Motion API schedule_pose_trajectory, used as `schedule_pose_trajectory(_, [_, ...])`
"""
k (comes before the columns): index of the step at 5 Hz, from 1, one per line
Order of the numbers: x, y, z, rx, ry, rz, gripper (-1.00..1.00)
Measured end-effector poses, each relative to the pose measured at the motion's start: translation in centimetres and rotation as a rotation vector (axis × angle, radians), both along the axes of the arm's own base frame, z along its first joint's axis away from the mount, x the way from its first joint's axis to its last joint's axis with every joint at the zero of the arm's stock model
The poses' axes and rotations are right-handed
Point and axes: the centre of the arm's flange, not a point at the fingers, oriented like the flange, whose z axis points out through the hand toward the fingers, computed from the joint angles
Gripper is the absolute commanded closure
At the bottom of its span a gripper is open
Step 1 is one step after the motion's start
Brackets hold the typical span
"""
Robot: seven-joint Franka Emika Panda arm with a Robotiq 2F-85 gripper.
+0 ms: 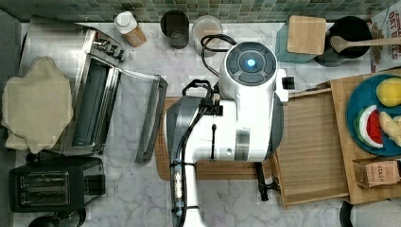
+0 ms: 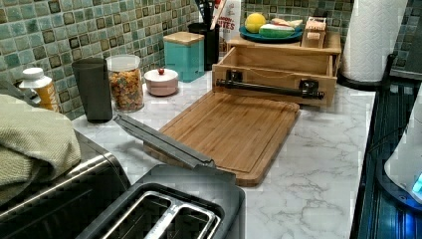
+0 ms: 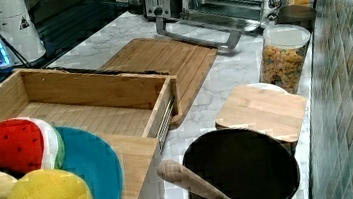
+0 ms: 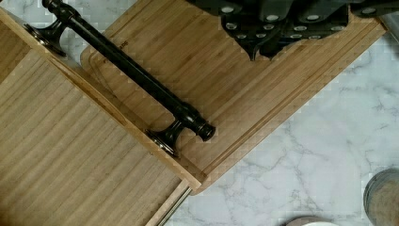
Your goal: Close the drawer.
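The drawer [image 1: 309, 142] is pulled out of its light-wood box [image 1: 343, 142] toward the top view's left, and its grained bottom [image 3: 90, 114] is bare. A black bar handle [image 4: 131, 70] runs along the drawer front [image 2: 273, 82] and hangs over the near end of a bamboo cutting board [image 2: 229, 129]. My gripper [image 4: 270, 44] hovers above the cutting board [image 4: 226, 94], a short way out from the handle and not touching it. Its dark fingers look shut with nothing between them. In the top view the white arm [image 1: 236, 118] covers the spot where the gripper hangs.
On top of the box stand a blue plate [image 1: 373, 116] of toy food and a small carton [image 1: 378, 172]. A toaster oven with its door [image 1: 151, 118] dropped open borders the board's other side, with a toaster [image 1: 52, 184] beside it. Jars, canisters and a pot [image 3: 243, 172] line the tiled wall.
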Motion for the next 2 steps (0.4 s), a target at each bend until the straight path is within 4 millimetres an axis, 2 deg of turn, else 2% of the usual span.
schedule_pose_trajectory(2, [0.23, -0.19, -1.07, -0.002, 0.013, -0.002, 1.00])
